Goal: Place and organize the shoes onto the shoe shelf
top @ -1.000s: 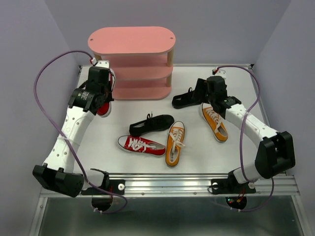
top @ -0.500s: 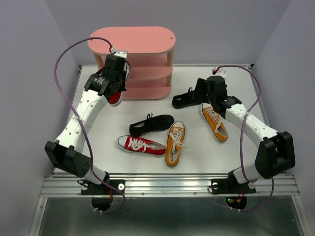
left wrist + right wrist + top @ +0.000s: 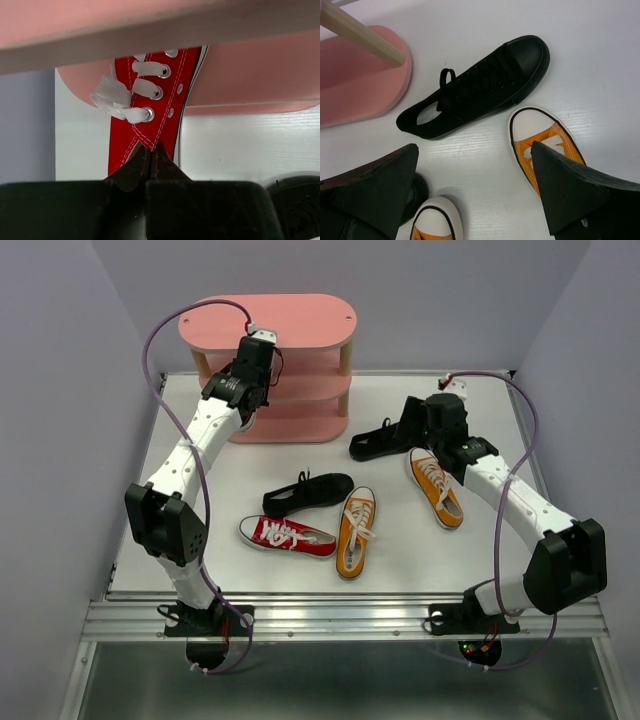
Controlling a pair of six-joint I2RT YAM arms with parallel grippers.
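The pink shoe shelf [image 3: 268, 320] stands at the back of the table. My left gripper [image 3: 243, 405] is at its front left and is shut on the rear of a red shoe [image 3: 150, 105]. In the left wrist view, my left gripper [image 3: 152, 147] holds the shoe toe-first between two pink boards [image 3: 250, 65]; I cannot tell which tier. My right gripper [image 3: 405, 428] is open and empty, and hovers [image 3: 474, 147] over the table beside a black shoe [image 3: 375, 445] [image 3: 475, 90]. On the table lie a second black shoe [image 3: 305, 493], a red shoe [image 3: 287, 536] and two orange shoes [image 3: 355, 530] [image 3: 437, 487].
Purple walls close in the table on the left, back and right. A metal rail [image 3: 340, 615] runs along the near edge. A wooden shelf post [image 3: 360, 32] and the bottom board's end [image 3: 360, 75] lie close to my right gripper.
My left arm has swung the red shoe from the left side of the shelf round to its front and pushed it in between the boards. The right arm has hardly moved.
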